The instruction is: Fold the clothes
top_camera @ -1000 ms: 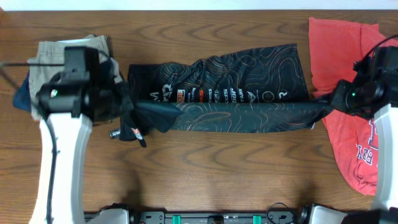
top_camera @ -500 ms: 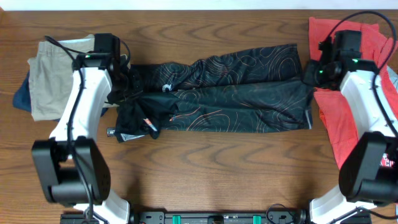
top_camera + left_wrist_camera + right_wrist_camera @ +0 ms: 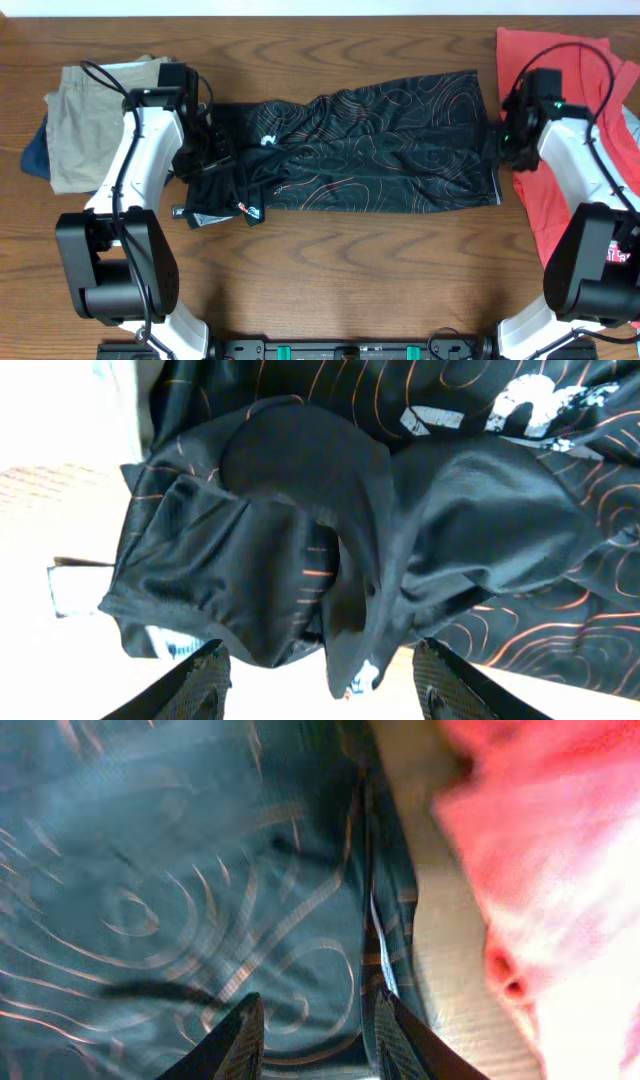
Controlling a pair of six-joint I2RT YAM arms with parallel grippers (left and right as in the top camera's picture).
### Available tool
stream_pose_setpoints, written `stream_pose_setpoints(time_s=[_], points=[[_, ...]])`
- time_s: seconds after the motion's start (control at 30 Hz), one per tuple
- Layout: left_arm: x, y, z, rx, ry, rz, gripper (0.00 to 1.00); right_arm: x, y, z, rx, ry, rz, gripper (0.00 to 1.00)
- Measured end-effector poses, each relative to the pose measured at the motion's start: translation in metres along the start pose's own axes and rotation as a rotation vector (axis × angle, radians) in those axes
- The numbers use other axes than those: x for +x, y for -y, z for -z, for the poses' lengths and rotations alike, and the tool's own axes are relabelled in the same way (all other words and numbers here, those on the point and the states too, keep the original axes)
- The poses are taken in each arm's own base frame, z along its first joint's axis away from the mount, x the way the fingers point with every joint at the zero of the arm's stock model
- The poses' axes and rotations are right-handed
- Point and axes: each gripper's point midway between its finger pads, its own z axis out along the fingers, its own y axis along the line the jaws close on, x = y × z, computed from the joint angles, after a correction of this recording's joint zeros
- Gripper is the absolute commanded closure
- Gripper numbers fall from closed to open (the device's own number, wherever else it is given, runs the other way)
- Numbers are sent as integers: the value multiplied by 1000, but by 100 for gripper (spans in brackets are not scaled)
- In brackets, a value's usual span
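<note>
1. While the black jersey [image 3: 370, 150] lies stretched across the middle of the wooden counter [image 3: 350, 270], other clothes crowd both ends. Khaki shorts [image 3: 85, 120] sit on a navy garment [image 3: 35, 155] at the left, and a red T-shirt [image 3: 560, 200] lies at the right.
2. Both arms reach in from the near edge. The left arm stands between the shorts and the jersey's left end. The right arm stands over the seam between the jersey and the red T-shirt.
3. The jersey is thin and dark, folded into a long band, with fine orange contour lines and white lettering near the left. Its left end is bunched into a rumpled heap, and a flap with a small coloured logo pokes toward the near edge.
4. The left gripper [image 3: 325, 685] hangs over that heap with its fingers spread wide, closed on nothing.
5. The right gripper [image 3: 318, 1035] hangs above the jersey's right hem, fingers apart and holding nothing. A narrow strip of counter separates the hem from the red T-shirt.
6. Bare wood runs along the whole near side of the jersey, with a thinner strip along the far side.
</note>
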Motion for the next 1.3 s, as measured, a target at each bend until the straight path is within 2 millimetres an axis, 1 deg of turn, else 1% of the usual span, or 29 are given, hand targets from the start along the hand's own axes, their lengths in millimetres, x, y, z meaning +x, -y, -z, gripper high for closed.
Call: stream_pose_setpoints(time_s=[0.1, 0.13, 0.17, 0.2, 0.23, 0.33, 0.4, 0.5, 0.6, 0.63, 0.73, 0.8, 0.87, 0.97, 1.0, 1.07, 1.13, 1.17, 1.2, 1.3], points=[[8, -5, -14, -6, -18, 3, 39, 23, 5, -16, 11, -55, -4, 63], [12, -7, -20, -10, -29, 4, 39, 29, 7, -21, 13, -66, -5, 64], [17, -10, -25, -14, -40, 6, 39, 35, 8, -25, 15, -77, -5, 73], [21, -12, -32, -18, -50, 7, 39, 40, 9, -29, 17, -87, -1, 86], [25, -14, -37, -20, -56, 9, 39, 46, 11, -32, 22, -99, -4, 97], [36, -20, -50, -26, -78, 12, 39, 62, 18, -38, 50, -140, -22, 99], [44, -24, -58, -32, -94, 15, 39, 79, 28, -38, 105, -196, -55, 99], [58, -31, -66, -46, -133, 21, 39, 105, 51, -30, 239, -283, -129, 99], [70, -35, -68, -59, -171, 27, 39, 117, 75, -20, 360, -314, -205, 99], [72, -36, -68, -63, -180, 28, 39, 117, 83, -18, 391, -311, -232, 99], [73, -35, -68, -60, -186, 29, 39, 117, 94, -16, 429, -302, -273, 99], [75, -32, -67, -38, -197, 32, 39, 116, 94, -16, 431, -295, -277, 99], [78, -25, -67, 2, -212, 33, 39, 112, 90, -19, 403, -284, -271, 94], [76, -10, -61, 78, -208, 31, 38, 103, 76, -27, 308, -264, -241, 81], [72, -6, -58, 101, -193, 26, 37, 102, 71, -29, 272, -264, -226, 76], [60, 5, -48, 151, -136, 3, 30, 95, 56, -33, 177, -247, -194, 67], [49, 14, -35, 193, -75, -17, 29, 86, 43, -33, 101, -218, -178, 57], [45, 18, -29, 208, -50, -24, 28, 81, 37, -32, 60, -198, -163, 56], [41, 21, -24, 221, -28, -32, 28, 76, 32, -31, 30, -176, -153, 58], [36, 25, -19, 241, -1, -47, 25, 64, 22, -27, -29, -127, -134, 60]])
